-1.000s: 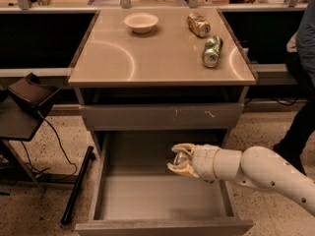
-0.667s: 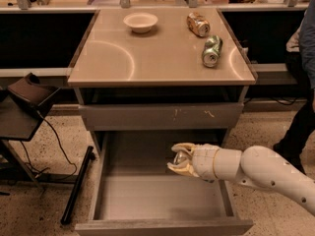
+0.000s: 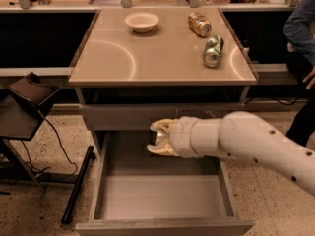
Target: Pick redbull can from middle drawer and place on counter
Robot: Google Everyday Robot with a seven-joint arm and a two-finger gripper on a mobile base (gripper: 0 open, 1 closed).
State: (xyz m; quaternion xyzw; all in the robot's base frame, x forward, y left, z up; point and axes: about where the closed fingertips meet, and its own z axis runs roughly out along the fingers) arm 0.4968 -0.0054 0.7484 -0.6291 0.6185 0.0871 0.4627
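Note:
The middle drawer (image 3: 162, 196) is pulled open below the counter (image 3: 118, 58), and its floor is bare. My gripper (image 3: 159, 138) hangs above the drawer's back part, level with the closed drawer front above it. Its fingers (image 3: 162, 127) are closed around a small silvery-blue object, the redbull can (image 3: 160, 139), which they mostly hide. My white arm (image 3: 246, 141) reaches in from the right.
On the counter are a white bowl (image 3: 141, 21), an orange-brown can (image 3: 199, 24) and a green can (image 3: 212, 51), both lying on their sides. A closed scratched drawer front (image 3: 123, 116) sits above the open drawer. A black stand (image 3: 27, 95) is at left and a person (image 3: 301, 31) at right.
My gripper has risen and moved left, out of the drawer's right back area to the level of the upper drawer front, still closed on the can.

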